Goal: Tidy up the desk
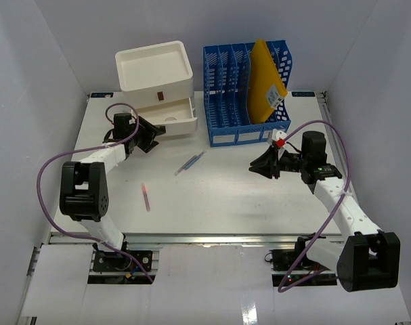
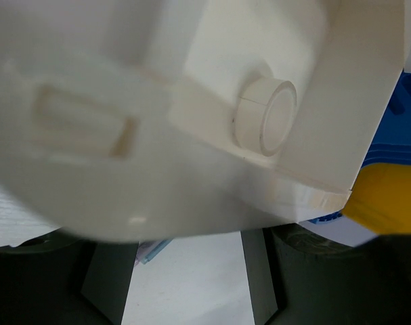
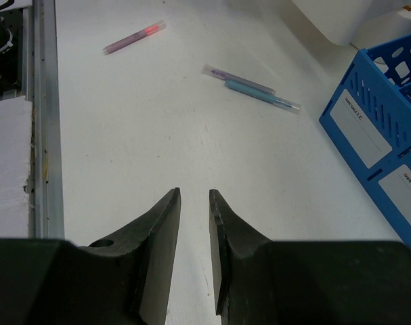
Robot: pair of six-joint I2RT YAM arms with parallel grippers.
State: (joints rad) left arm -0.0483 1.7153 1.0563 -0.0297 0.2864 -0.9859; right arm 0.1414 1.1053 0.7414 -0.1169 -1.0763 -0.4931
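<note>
The white desk [image 1: 246, 203] has a silver rail [image 1: 212, 237] along its front. A blue pen and a purple pen [image 1: 189, 163] lie together mid-desk, and a pink pen [image 1: 145, 197] lies nearer the front left. My left gripper [image 1: 153, 135] is open and empty, its jaws wide apart right at the front of the white drawer box's pulled-out bottom drawer [image 1: 171, 119]. In the left wrist view [image 2: 185, 284] the white drawer box fills most of the frame close above. My right gripper [image 1: 261, 166] hovers over the desk, empty, its jaws a narrow gap apart [image 3: 193, 196].
The white drawer box [image 1: 154, 68] stands at the back left. A blue file organizer [image 1: 249, 88] holding a yellow envelope [image 1: 266, 81] stands beside it. In the right wrist view the pink pen [image 3: 134, 37] and the purple and blue pens [image 3: 252, 88] lie ahead, with the organizer [image 3: 374, 128] to the right.
</note>
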